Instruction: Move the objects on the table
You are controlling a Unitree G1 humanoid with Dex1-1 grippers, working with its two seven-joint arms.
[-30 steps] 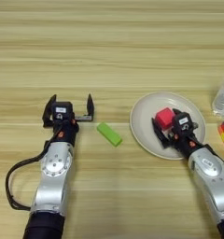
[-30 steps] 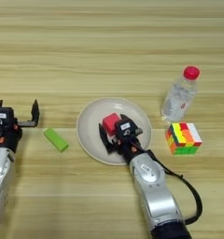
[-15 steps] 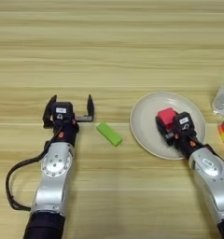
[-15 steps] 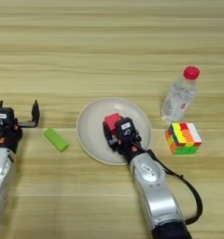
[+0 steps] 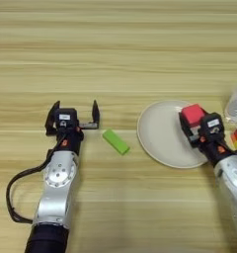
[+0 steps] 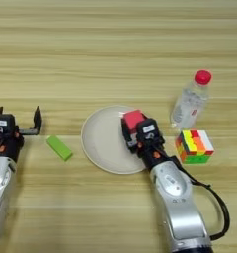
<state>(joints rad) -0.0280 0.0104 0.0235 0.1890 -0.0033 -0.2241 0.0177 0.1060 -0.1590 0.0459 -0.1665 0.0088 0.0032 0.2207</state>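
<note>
A light wooden worktop (image 5: pixel 118 54) fills the view. The right end effector (image 6: pixel 133 129) pinches a red block (image 6: pixel 133 119) over the right rim of a white plate (image 6: pixel 103 141), which sits near the middle of the worktop. The left end effector (image 5: pixel 74 116) rests on the worktop toward the left edge, fingers (image 5: pixel 95 111) spread apart and holding nothing. A green block (image 5: pixel 115 142) lies flat between it and the plate, touching neither. Toward the right edge, a multicoloured cube (image 6: pixel 194 146) sits just beside the right arm, with a clear bottle (image 6: pixel 190 101) with a red cap standing behind it.
</note>
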